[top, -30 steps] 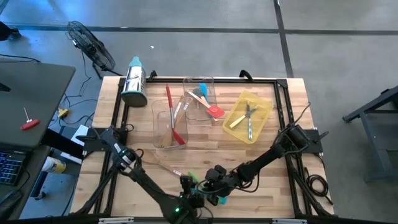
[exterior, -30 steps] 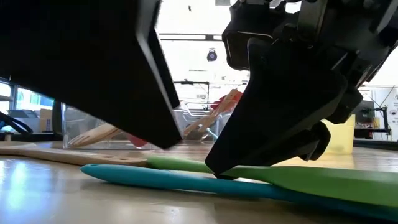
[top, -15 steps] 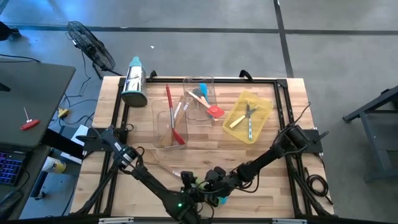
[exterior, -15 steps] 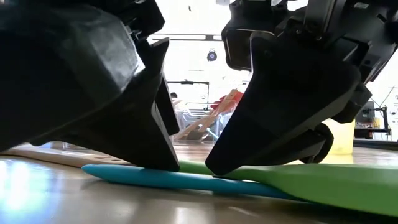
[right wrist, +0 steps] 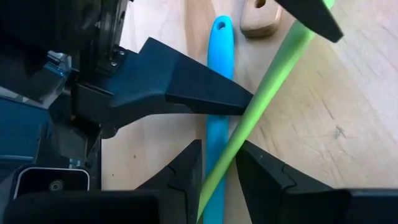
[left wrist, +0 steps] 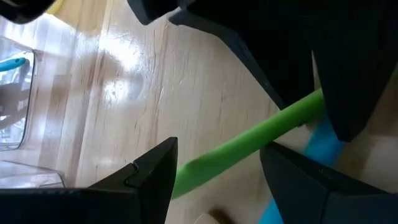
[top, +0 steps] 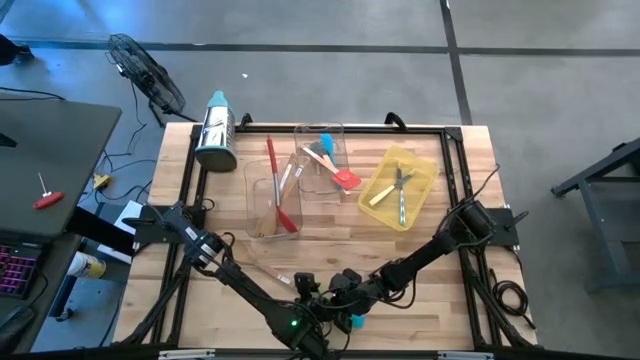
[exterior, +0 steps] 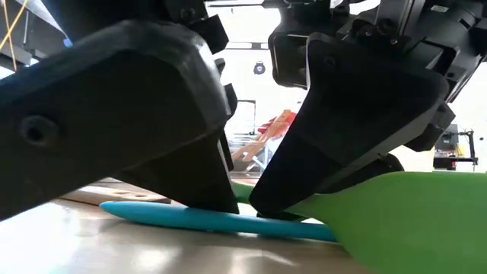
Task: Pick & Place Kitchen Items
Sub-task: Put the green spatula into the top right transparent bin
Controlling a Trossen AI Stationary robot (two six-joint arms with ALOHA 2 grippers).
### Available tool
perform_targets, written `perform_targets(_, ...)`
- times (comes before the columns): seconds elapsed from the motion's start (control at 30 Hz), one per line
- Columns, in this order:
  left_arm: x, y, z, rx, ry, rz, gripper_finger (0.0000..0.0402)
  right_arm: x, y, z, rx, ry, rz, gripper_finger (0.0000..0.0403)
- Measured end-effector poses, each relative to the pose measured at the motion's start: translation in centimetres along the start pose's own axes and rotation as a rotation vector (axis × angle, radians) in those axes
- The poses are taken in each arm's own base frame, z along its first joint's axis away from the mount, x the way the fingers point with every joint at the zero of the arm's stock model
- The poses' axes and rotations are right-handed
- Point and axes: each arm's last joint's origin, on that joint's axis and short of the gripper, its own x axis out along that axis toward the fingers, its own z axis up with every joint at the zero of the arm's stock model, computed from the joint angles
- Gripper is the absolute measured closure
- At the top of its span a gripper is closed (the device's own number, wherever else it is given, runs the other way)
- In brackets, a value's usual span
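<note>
A green spatula [exterior: 411,221] crosses over a teal spatula [exterior: 198,219] that lies flat on the table near its near edge. My right gripper [right wrist: 217,155] is shut on the green handle. My left gripper [left wrist: 217,155] stands open right beside it, one finger on each side of the green handle [left wrist: 249,143]; whether they touch it I cannot tell. In the high view both grippers meet at the near edge, the left gripper [top: 305,292] beside the right gripper [top: 338,295]. My right gripper pinches the green spatula's handle [right wrist: 231,146] between its two fingers, which slant down from the table's right side and lie across it. The handle runs over the teal handle [right wrist: 219,74]. The green blade [exterior: 415,217] is raised off the table.
A wooden handle end [right wrist: 258,22] lies just past the spatulas. Farther back stand two clear trays [top: 275,200] [top: 320,160] holding utensils, a yellow tray [top: 400,185] with cutlery, and a steel grater [top: 215,130] at the far left.
My left gripper has sunk and moved toward my right gripper, its open fingers coming down around the green handle. The green spatula's blade end has tipped up from the table while the teal spatula stays flat.
</note>
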Motion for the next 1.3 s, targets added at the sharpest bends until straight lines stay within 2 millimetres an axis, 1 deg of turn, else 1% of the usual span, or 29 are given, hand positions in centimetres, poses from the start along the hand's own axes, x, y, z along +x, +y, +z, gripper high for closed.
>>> perform_targets(0.13, 0.1, -0.1, 0.1, -0.017, -0.023, 0.013, 0.0174, 0.1, -0.1, 0.3, 0.004, 0.012, 0.011, 0.0312)
perform_targets(0.2, 0.1, -0.1, 0.2, -0.022, -0.027, 0.011, 0.0174, 0.1, -0.2, 0.3, 0.003, 0.018, 0.014, 0.0321)
perform_targets(0.43, 0.1, -0.1, 0.1, -0.021, -0.031, 0.015, 0.0174, 0.1, -0.2, 0.4, 0.011, 0.016, 0.016, 0.0383)
perform_targets(0.67, 0.0, -0.1, 0.1, -0.017, -0.020, 0.008, 0.0174, -0.1, -0.1, 0.5, 0.009, 0.013, 0.016, 0.0384)
perform_targets(0.83, -1.2, 0.0, 0.1, 0.026, 0.016, 0.009, 0.0174, -0.6, 0.4, 0.8, -0.001, 0.005, 0.038, 0.0392)
perform_targets(0.9, -1.7, 0.2, 0.4, 0.031, 0.013, 0.010, 0.0174, -0.9, 0.6, 1.0, -0.012, 0.010, 0.048, 0.0393)
perform_targets(1.03, -3.5, 0.8, 1.3, 0.059, 0.015, 0.017, 0.0174, -1.5, 1.1, 1.3, -0.039, 0.018, 0.075, 0.0395)
perform_targets(1.17, -4.5, 1.3, 2.1, 0.097, 0.003, 0.010, 0.0174, -2.4, 1.7, 1.8, -0.083, 0.013, 0.103, 0.0395)
perform_targets(1.3, -6.0, 2.4, 2.9, 0.151, 0.012, 0.028, 0.0174, -3.7, 2.4, 2.5, -0.131, -0.002, 0.112, 0.0395)
